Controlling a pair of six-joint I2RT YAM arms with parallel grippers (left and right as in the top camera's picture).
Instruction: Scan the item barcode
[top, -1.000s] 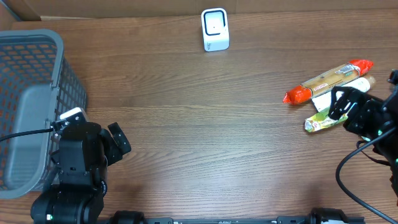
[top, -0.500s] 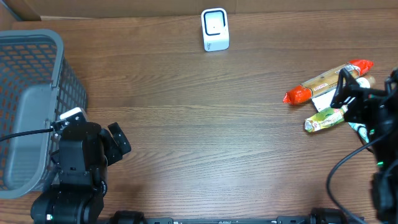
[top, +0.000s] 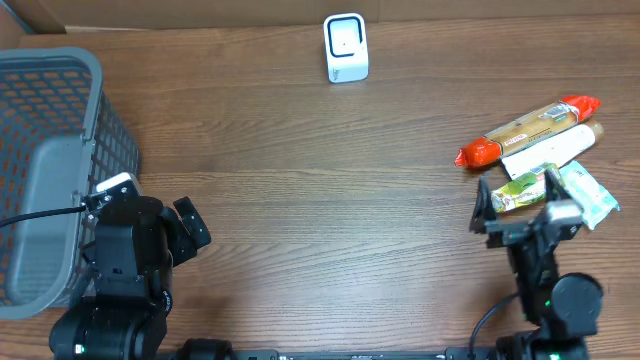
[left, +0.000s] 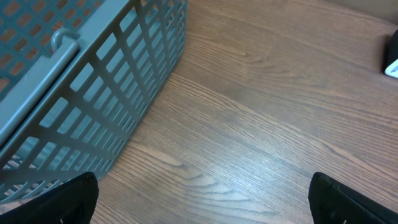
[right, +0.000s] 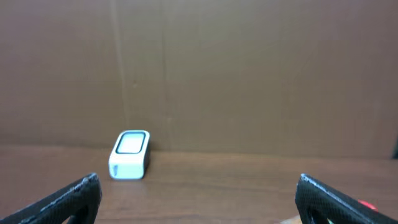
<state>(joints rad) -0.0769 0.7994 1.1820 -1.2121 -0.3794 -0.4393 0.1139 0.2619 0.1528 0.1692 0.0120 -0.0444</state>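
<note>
The white barcode scanner (top: 346, 47) stands upright at the back centre of the table and shows small in the right wrist view (right: 129, 154). The items lie in a loose pile at the right: a red-ended tan packet (top: 528, 128), a white tube (top: 552, 150), a green packet (top: 524, 190) and a pale green sachet (top: 592, 196). My right gripper (top: 517, 203) is open and empty, level with the table, its jaws well above it and facing the back wall. My left gripper (top: 145, 208) is open and empty at the front left, next to the basket.
A grey mesh basket (top: 50, 60) fills the left edge of the table and the left of the left wrist view (left: 93, 81). A brown cardboard wall (right: 205, 62) runs along the back. Bare wood lies between the pile and the scanner.
The right arm has swung from the table's right edge toward the front, its gripper now by the near side of the pile. The pale green sachet is uncovered. The left arm has not moved.
</note>
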